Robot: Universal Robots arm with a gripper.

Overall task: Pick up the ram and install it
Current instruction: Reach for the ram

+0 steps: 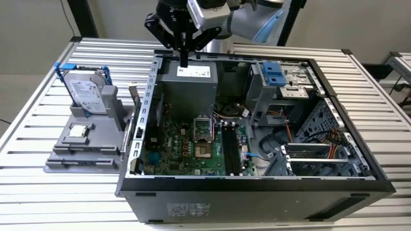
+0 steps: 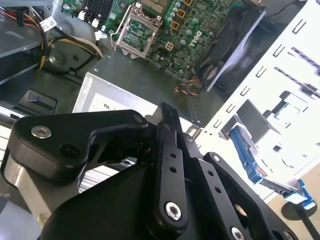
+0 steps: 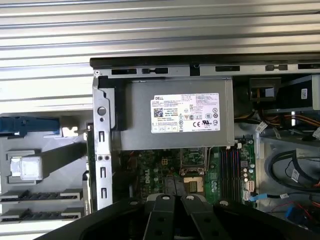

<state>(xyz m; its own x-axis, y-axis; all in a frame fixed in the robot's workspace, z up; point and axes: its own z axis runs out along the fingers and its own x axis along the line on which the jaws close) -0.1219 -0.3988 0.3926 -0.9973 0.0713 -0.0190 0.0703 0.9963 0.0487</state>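
Observation:
The ram (image 1: 134, 97) is a thin stick standing on edge in the grey holder (image 1: 83, 149), just outside the case wall on the exterior view's left. In the first wrist view the ram (image 3: 88, 160) shows as a narrow greenish edge beside that wall. My gripper (image 1: 184, 61) hangs shut and empty above the silver power supply (image 1: 187, 82) at the back of the open computer case (image 1: 257, 185), up and to the right of the ram and apart from it. The fingers (image 3: 165, 200) lie together. The dark memory slots (image 1: 230, 149) on the motherboard hold nothing.
The holder also carries a silver hard drive in a blue bracket (image 1: 86, 94) and a small square processor chip (image 1: 78, 130). Cables (image 1: 301, 137), a drive cage (image 1: 282, 79) and the case walls crowd the interior. All stands on a slatted metal table (image 1: 38, 192).

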